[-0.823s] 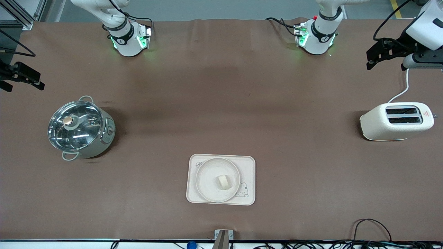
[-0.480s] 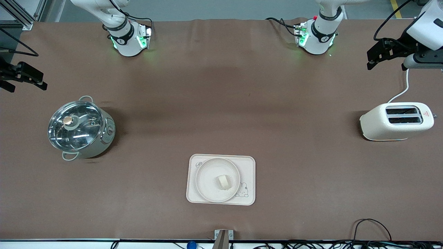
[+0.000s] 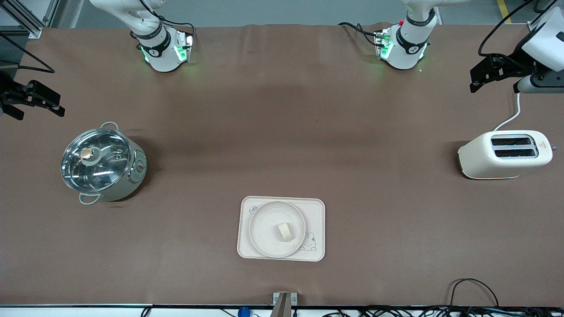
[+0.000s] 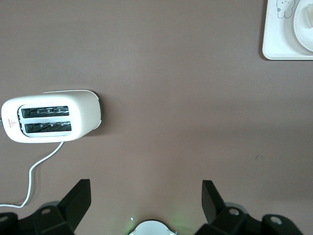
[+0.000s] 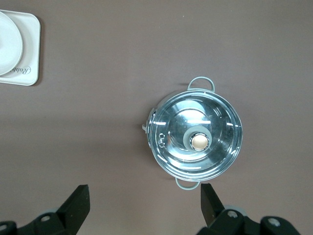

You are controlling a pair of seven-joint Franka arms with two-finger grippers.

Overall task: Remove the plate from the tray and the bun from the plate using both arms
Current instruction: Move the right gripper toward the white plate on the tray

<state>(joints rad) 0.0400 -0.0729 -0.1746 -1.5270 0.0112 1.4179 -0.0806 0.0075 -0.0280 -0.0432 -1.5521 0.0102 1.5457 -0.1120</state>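
Note:
The cream tray (image 3: pixel 315 211) lies near the front edge of the table, midway between the arms' ends. The round plate (image 3: pixel 264 229) sits on it, and the small bun (image 3: pixel 284 231) rests on the plate. My left gripper (image 3: pixel 472 81) hangs open and empty high over the table, above the toaster's end. My right gripper (image 3: pixel 40 113) hangs open and empty high over the pot's end. The left wrist view shows its open gripper (image 4: pixel 145 193), a tray corner (image 4: pixel 281 51) and the plate's edge (image 4: pixel 305 24). The right wrist view shows its open gripper (image 5: pixel 144 198), a tray corner (image 5: pixel 29 63) and the plate's edge (image 5: pixel 7 44).
A steel pot with a glass lid (image 3: pixel 102 164) stands toward the right arm's end and shows in the right wrist view (image 5: pixel 195 139). A white toaster (image 3: pixel 504 154) with a cord stands toward the left arm's end and shows in the left wrist view (image 4: pixel 51 120). Cables run along the front edge.
The right gripper has drifted a little toward the table's middle. The left gripper has shifted slightly. The tray, plate and bun have not moved.

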